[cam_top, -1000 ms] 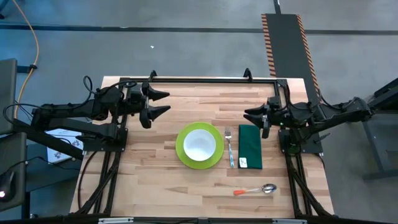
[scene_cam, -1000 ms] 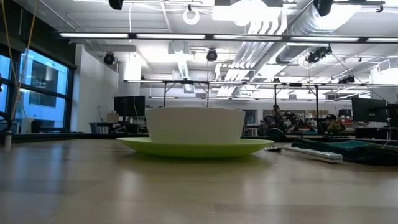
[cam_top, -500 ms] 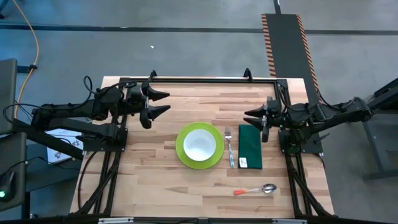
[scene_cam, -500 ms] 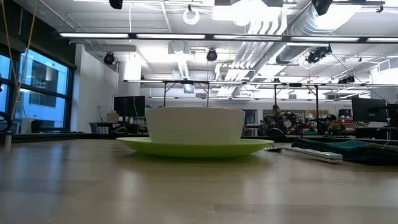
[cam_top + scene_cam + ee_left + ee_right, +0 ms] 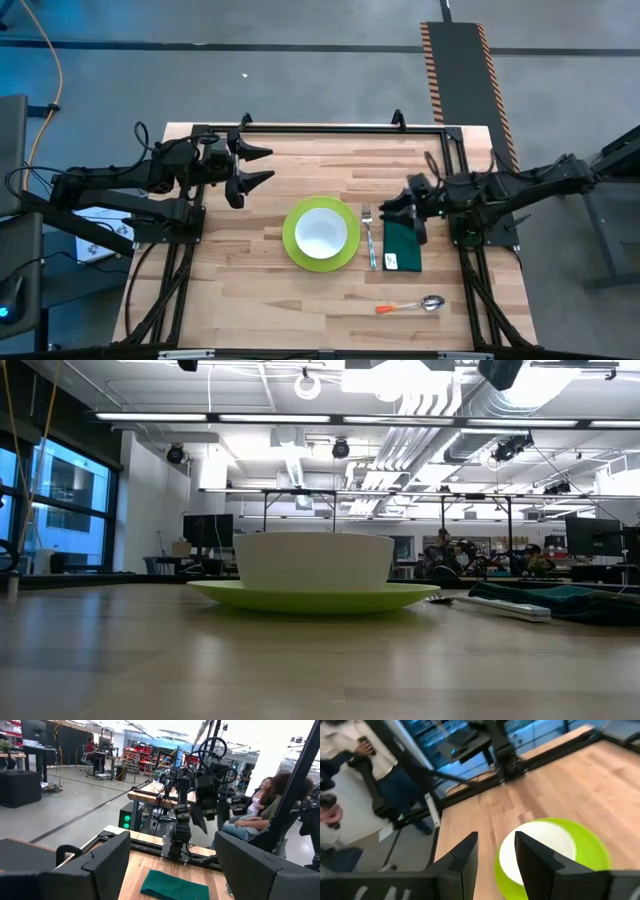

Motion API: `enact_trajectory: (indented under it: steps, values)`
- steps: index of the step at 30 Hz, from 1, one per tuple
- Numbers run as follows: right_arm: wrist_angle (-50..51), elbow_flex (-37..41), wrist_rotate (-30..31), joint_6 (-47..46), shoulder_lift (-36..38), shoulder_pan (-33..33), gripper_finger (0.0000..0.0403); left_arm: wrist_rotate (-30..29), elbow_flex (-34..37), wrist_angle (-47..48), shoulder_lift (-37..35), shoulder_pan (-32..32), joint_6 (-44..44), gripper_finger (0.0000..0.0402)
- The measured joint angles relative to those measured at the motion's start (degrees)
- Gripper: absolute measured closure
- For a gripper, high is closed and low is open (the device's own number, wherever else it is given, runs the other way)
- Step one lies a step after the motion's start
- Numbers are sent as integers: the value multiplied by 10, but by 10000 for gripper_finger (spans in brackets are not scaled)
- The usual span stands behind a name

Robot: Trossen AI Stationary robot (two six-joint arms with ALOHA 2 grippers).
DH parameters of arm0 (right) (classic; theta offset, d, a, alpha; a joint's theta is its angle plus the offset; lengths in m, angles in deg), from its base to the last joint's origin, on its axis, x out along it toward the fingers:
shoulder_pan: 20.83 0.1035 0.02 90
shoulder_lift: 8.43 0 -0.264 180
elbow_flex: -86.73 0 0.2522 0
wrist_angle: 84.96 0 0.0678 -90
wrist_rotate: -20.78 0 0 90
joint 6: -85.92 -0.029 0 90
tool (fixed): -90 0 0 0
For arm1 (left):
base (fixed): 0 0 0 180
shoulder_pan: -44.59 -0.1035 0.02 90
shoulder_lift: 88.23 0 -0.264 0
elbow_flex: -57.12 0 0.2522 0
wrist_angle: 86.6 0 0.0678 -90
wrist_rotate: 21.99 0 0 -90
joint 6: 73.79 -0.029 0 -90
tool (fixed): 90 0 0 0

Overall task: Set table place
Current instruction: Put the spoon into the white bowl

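A lime-green plate (image 5: pixel 293 240) lies in the middle of the table (image 5: pixel 250 290), and a white bowl (image 5: pixel 321 231) stands on it. To the plate's right lie a silver fork (image 5: pixel 369 240) and a dark green folded napkin (image 5: pixel 404 245). An orange-handled spoon (image 5: pixel 408 305) lies near the front edge. My right gripper (image 5: pixel 392 208) is open and empty above the napkin's far end, by the fork's tines; its wrist view (image 5: pixel 496 855) looks onto the bowl (image 5: pixel 540 847). My left gripper (image 5: pixel 262 165) is open and empty at the far left.
A black metal frame (image 5: pixel 320 129) runs along the table's far edge and down both sides. Bare wood lies left of the plate and at the front left. People sit and stand in the room beyond the table (image 5: pixel 260 805) (image 5: pixel 370 755).
My right gripper has gone toward the table's near edge and a little toward its left, from beyond the napkin's far right corner to above the napkin's far end. My left arm has kept still. Nothing on the table has moved.
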Motion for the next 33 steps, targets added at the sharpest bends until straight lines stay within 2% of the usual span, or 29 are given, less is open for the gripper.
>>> enact_trajectory:
  steps: [5, 11, 13, 18, 23, 27, 30, 33]
  values:
    - [-17, 0, -34, -14, -32, 0, 284, 0, 0, 0, 0, 0, -2, 126]
    - [-10, 0, -134, -57, -48, 0, 284, 0, 0, 0, 0, 0, -6, 126]
    - [-2, 0, -181, -101, -53, 1, 284, -6, 0, 0, 0, 0, -6, 126]
    - [27, 0, -259, -309, -74, 32, 284, -20, 0, -1, 0, 0, -6, 126]
    - [65, 0, -258, -527, -103, 114, 284, -34, 0, -1, 0, 0, -6, 126]
    - [66, 0, -193, -669, -138, 184, 284, -35, 0, -1, 0, 0, -6, 126]
    - [70, 0, -172, -734, -169, 224, 284, -35, 0, -1, 0, 0, -6, 126]
    - [72, 0, -172, -741, -202, 251, 284, -35, 0, -1, 0, 0, -6, 126]
